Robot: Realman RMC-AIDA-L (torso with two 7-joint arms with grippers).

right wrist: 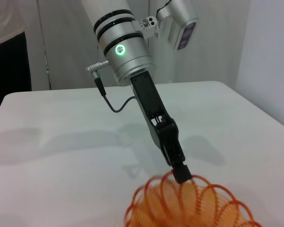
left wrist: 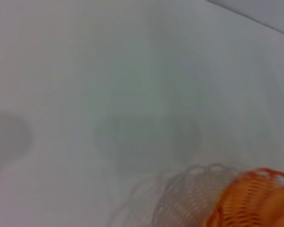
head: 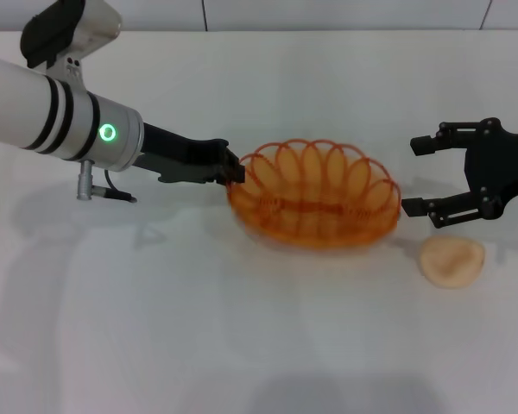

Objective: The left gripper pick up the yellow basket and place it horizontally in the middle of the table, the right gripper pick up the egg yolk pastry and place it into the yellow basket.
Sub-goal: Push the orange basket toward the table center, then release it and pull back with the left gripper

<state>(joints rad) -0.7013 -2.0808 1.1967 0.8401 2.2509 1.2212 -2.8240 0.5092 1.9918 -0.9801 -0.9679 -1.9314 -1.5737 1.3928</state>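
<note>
We see the left hand (head: 233,172) reaching in from the left side of the head view, its black fingers pinched shut on the looped rim at the left end of the basket (head: 313,195). The right wrist view shows the same grip: the fingertips (right wrist: 182,173) sit right on the top loops of the basket (right wrist: 189,205), with the arm sloping down to it from its silver-white cuff, where a green ring is lit.

The basket stands near the middle of the counter (head: 242,345), its long axis running left to right, open side up. Whether its base is resting on the counter or held just clear of it, we cannot tell. In the left wrist view only an orange edge of the basket (left wrist: 253,201) shows in one corner, with its pale shadow beside it on the counter.

The right hand (head: 419,177) hovers at the right end of the basket, just beside it and not touching. Its two black fingers are spread wide, one above the other in the head view, and hold nothing.

The pastry (head: 451,260) lies on the counter to the right of the basket, near it but apart, and just in front of the right hand's lower finger. It is pale and round with a dimpled top, and nothing touches it.
</note>
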